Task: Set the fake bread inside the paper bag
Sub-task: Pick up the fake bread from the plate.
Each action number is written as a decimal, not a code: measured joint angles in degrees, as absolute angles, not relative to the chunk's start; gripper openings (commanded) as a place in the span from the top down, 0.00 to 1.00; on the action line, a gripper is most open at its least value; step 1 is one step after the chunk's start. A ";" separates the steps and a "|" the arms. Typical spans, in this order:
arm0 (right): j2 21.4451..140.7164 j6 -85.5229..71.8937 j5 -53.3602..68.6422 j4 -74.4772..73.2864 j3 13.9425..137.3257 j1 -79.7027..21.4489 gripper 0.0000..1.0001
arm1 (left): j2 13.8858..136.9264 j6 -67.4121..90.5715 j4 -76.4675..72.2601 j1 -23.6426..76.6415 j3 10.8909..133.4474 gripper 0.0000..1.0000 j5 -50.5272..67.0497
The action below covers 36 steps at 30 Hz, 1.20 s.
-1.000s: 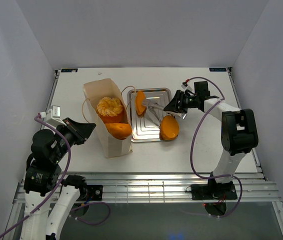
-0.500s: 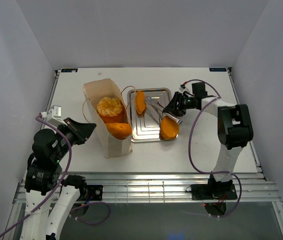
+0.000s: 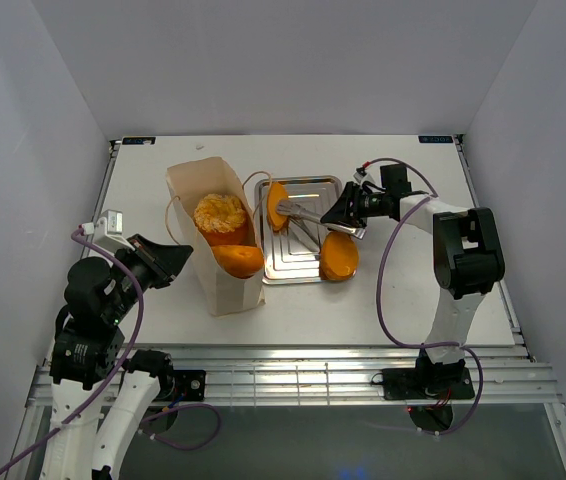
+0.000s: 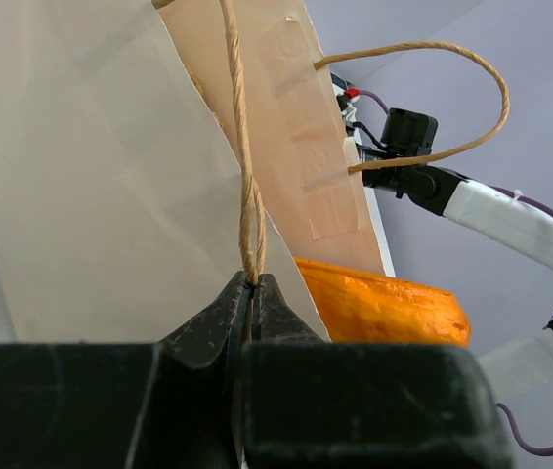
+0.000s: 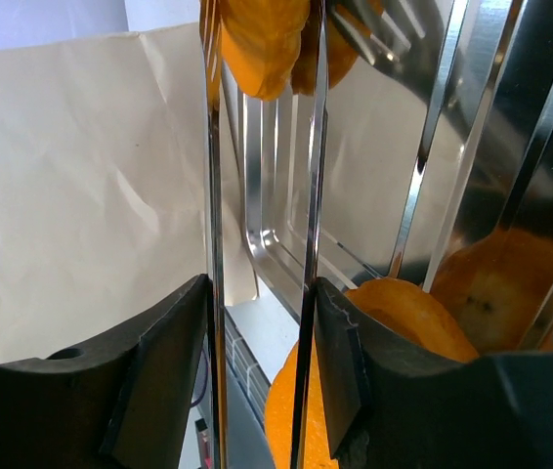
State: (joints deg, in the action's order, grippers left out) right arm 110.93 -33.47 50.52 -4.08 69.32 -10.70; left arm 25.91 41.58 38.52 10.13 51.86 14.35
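Left gripper [image 4: 251, 293] fingers pressed together, pinching cord handle [image 4: 241, 166] of paper bag [image 3: 219, 285], left of tray [image 3: 298, 252]. Right gripper [image 3: 341, 214] clamped on tongs [image 3: 305, 212]. Tips apparently nip fake bread piece [image 3: 277, 198] at tray's left edge. Risk: glossy piece slips from shallow nip, drops short of bag mouth.

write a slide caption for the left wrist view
Left jaws pinch the twisted tan cord handle of the pale tan paper bag, a glossy orange fake loaf showing past its edge.
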 measured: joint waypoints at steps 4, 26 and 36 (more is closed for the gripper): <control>110.93 -34.13 50.76 -4.16 69.36 -10.94 0.48 | 25.91 41.58 38.54 10.13 51.66 1.00 14.37; 113.03 -37.26 51.48 -2.17 73.08 -12.78 0.78 | 25.76 41.39 39.03 10.13 51.35 1.00 14.09; 112.36 -38.74 51.22 -1.39 73.06 -12.67 0.90 | 25.67 41.39 39.03 10.13 51.35 1.00 14.09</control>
State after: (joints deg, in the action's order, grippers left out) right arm 112.36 -38.74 51.22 -1.39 73.06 -12.67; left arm 25.67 41.39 39.03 10.13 51.35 14.09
